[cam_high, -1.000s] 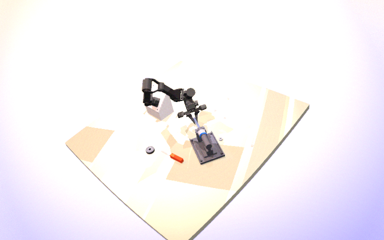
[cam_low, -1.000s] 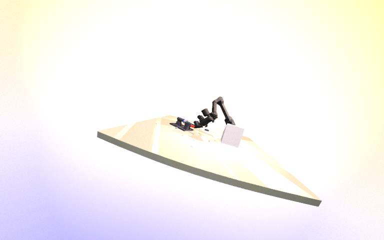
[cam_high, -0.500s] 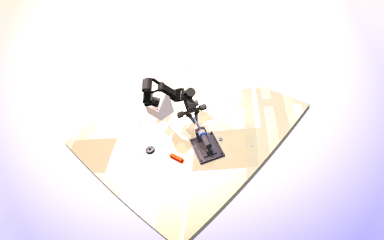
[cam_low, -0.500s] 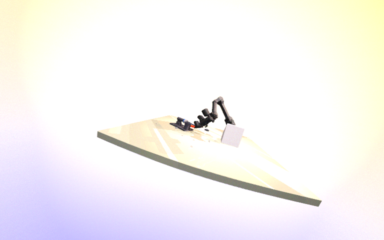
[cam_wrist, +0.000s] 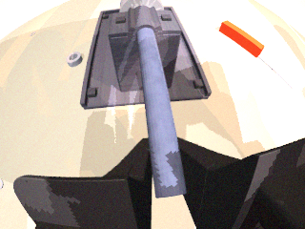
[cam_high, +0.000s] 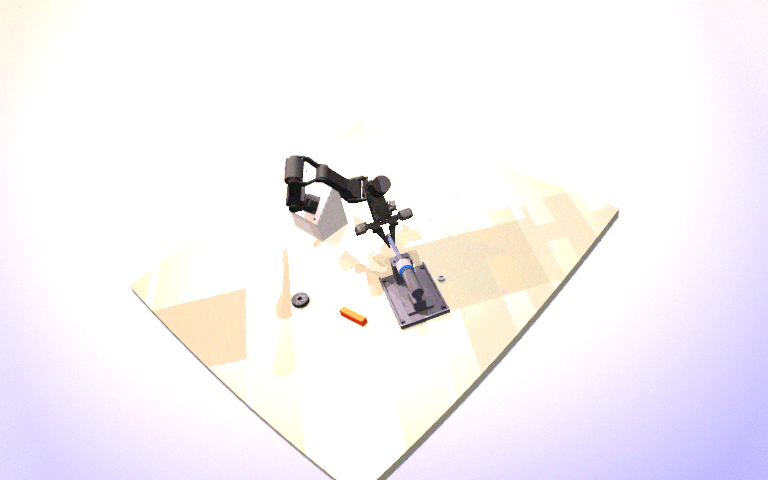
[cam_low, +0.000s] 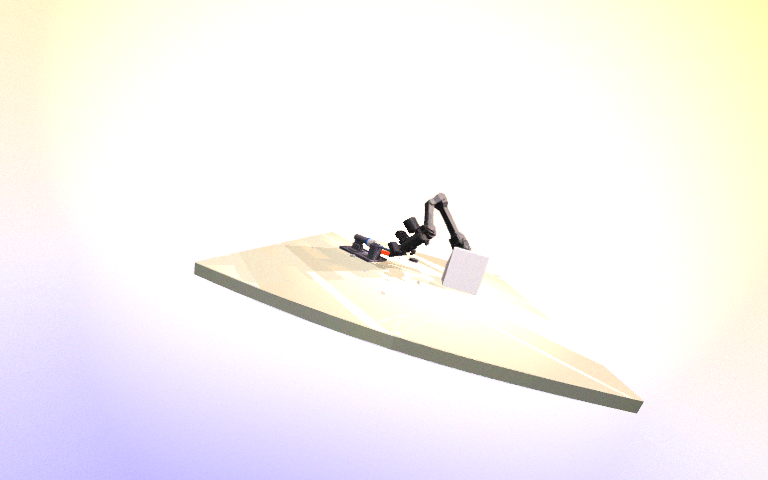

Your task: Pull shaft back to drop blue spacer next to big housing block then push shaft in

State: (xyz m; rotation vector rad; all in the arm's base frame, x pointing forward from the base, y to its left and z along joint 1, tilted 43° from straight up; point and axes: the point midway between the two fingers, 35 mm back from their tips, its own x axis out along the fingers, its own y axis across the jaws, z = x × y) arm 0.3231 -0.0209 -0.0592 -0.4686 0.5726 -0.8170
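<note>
Blue shows in the top view as a narrow spacer (cam_high: 405, 269) (cam_low: 369, 241) on the line of the shaft, against the thick housing (cam_high: 412, 283) (cam_low: 359, 237); we judge the drop is not yet done.

- Our gripper (cam_high: 389, 242) (cam_low: 391, 252) (cam_wrist: 158, 143) is clamped on the free end of the shaft (cam_high: 394, 245) (cam_wrist: 159, 110), which points away from the desk's lower-right edge.
- Pull too far — a small overshoot would do it — and the pale spacers (cam_high: 401, 262) beside the blue one could lose their support too.
- Pull too little, and the blue one hangs on the tip.
- Pull askew, and the shaft may bind in the front block (cam_low: 374, 252) (cam_wrist: 125, 57), or slip from our fingers.
- Once dropped, the spacer could catch on the base plate (cam_high: 425, 321) (cam_low: 346, 249) (cam_wrist: 129, 103) or block the return push.
- A loose ring (cam_high: 441, 278) (cam_wrist: 74, 59) lies beside the plate, towards the desk's right corner; we can't tell its origin.
</note>
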